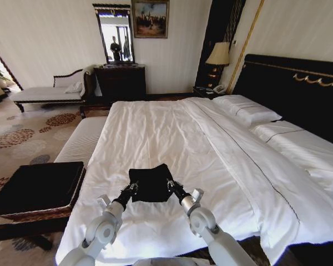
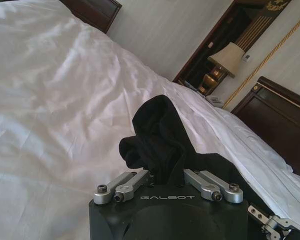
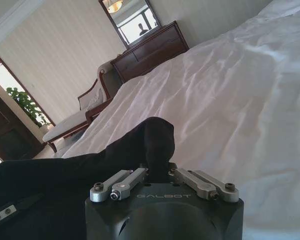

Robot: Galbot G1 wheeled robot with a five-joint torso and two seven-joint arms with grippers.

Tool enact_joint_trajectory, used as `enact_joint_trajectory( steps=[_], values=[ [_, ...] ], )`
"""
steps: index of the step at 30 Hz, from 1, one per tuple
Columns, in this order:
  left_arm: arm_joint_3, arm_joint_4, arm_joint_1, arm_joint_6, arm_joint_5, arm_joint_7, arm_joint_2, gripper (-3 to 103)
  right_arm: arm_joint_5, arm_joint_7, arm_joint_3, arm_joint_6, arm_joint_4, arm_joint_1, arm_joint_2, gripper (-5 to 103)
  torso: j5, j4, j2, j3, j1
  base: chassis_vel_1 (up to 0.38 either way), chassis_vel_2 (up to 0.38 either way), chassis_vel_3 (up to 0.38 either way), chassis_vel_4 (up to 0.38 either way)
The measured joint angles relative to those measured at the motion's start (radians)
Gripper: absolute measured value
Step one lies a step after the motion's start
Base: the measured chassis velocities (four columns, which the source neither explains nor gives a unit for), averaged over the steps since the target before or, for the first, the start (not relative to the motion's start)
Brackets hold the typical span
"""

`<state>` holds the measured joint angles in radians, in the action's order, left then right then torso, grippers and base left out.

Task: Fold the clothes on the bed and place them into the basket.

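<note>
T-shirt (image 1: 150, 184) lettering hidden, fabric bunched. Left gripper (image 2: 165, 176) and right gripper (image 3: 158, 170) fingertips buried in black cloth in the wrist views. Basket (image 1: 36, 188) wicker mostly hidden under black fabric, cut off at head view's left edge. Bed (image 1: 222, 166) cut off at right edge.

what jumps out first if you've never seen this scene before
A small black T-shirt lies on the huge white bed, near its foot. The left gripper and right gripper each pinch a bunched side of it. A brown wicker basket stands on a dark wooden bench at left.
</note>
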<state>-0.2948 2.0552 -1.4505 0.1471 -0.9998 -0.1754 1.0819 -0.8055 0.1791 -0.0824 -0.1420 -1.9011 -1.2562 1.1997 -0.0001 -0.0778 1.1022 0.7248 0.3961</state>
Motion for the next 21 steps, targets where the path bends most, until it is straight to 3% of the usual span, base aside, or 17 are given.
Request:
enact_joint_trajectory(
  steps=[10, 21],
  values=[
    [-0.003, 0.001, -0.006, 0.0, 0.003, 0.003, -0.001, 11, 0.006, 0.004, 0.004, -0.001, 0.007, 0.0, 0.013, 8, 0.0001, -0.0002, 0.0, 0.0, 0.0, 0.027, 0.035, -0.034, -0.031],
    [-0.011, -0.004, -0.008, 0.001, -0.001, 0.008, -0.002, 11, 0.006, 0.005, 0.012, -0.006, 0.01, 0.006, 0.016, 8, 0.0001, 0.0003, 0.0, 0.0, 0.0, 0.207, 0.22, -0.197, -0.229]
  ],
)
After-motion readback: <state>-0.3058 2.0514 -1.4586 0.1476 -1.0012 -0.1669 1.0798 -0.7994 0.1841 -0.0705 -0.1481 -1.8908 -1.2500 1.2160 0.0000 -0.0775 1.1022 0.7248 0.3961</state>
